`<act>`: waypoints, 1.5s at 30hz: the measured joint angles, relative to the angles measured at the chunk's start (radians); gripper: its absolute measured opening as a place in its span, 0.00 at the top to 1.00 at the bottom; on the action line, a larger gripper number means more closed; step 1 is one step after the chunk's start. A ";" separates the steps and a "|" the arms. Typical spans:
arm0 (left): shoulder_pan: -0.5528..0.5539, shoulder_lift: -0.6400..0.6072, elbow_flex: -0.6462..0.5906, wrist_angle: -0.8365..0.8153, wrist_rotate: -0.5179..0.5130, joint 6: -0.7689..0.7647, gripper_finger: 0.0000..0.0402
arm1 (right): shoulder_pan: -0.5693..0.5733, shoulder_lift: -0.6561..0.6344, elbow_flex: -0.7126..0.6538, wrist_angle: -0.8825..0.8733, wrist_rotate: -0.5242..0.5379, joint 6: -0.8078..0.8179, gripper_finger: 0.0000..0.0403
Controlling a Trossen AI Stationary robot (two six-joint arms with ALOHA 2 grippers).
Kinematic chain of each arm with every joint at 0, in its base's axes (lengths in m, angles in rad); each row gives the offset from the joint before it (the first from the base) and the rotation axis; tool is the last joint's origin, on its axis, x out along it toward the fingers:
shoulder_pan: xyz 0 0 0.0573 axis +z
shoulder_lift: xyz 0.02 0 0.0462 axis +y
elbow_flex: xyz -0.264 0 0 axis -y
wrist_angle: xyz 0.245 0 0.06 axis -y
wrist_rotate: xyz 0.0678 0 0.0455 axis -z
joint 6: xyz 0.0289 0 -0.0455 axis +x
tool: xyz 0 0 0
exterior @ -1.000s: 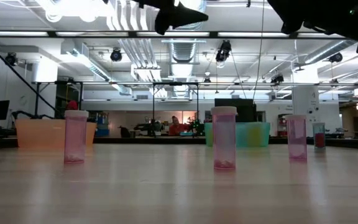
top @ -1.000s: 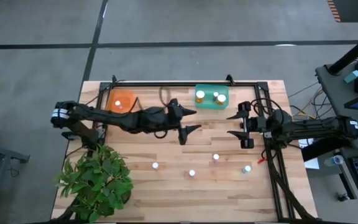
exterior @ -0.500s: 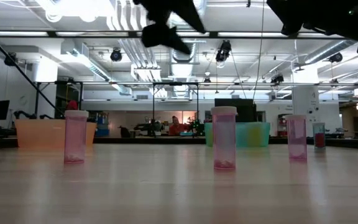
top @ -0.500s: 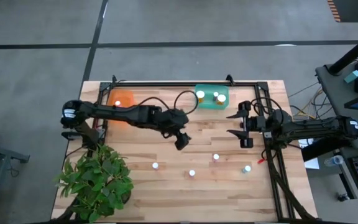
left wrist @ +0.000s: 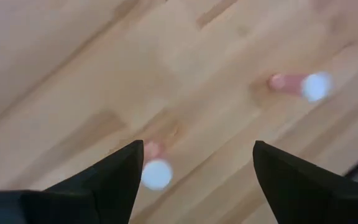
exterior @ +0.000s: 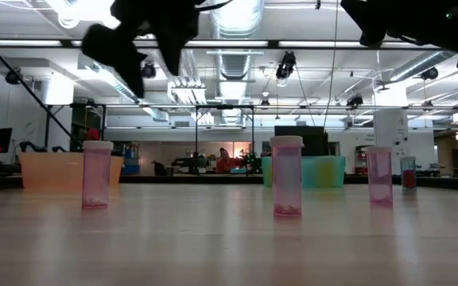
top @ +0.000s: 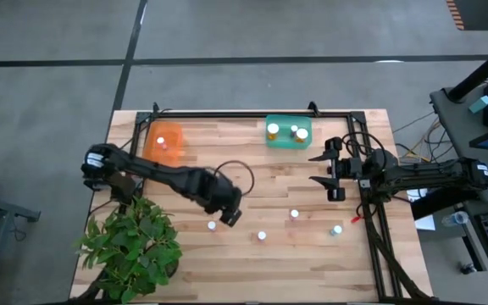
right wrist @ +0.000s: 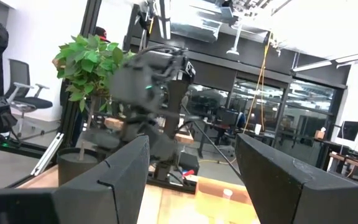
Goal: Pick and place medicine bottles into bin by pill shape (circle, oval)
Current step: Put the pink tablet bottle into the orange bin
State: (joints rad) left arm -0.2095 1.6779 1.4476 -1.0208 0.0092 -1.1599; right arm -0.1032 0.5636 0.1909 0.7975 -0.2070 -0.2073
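Note:
Several small medicine bottles with white caps stand upright on their bases on the wooden table [top: 312, 254]. The leftmost one [top: 212, 225] [exterior: 96, 175] is just below my left gripper [top: 229, 213] [exterior: 137, 48]. That gripper is open and points steeply down, well above the table. In the left wrist view the bottle's cap [left wrist: 156, 174] shows close beside one finger, and another bottle [left wrist: 316, 87] lies farther off. The other bottles [top: 262, 235] [top: 294, 214] [top: 336, 230] stand to the right. My right gripper [top: 322, 170] waits open, raised at the table's right.
An orange bin [top: 166, 140] at the far left holds one bottle. A green bin [top: 289, 131] at the far middle holds three. A potted plant [top: 134, 241] fills the near left corner, close to my left arm. A black frame [top: 371, 220] runs along the right side.
My left gripper has swung from the far middle of the table toward the near edge and leftward. It has sunk by about half its height, rolled, and tipped from nearly level to pointing steeply down above the leftmost bottle. It has stayed open. No bottle has moved.

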 joint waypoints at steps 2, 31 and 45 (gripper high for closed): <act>-0.025 0.013 -0.001 -0.033 -0.008 -0.025 0.30 | 0.000 0.000 0.001 0.000 0.000 0.000 0.44; -0.142 0.116 -0.062 -0.105 -0.018 0.516 0.30 | 0.000 0.002 0.011 -0.009 -0.001 0.016 0.44; -0.179 0.123 -0.068 -0.028 -0.139 0.574 0.30 | 0.000 0.002 0.011 -0.008 -0.002 0.016 0.44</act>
State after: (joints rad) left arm -0.3882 1.8011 1.3800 -1.0492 -0.1303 -0.5854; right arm -0.1030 0.5652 0.2020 0.7891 -0.2085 -0.1913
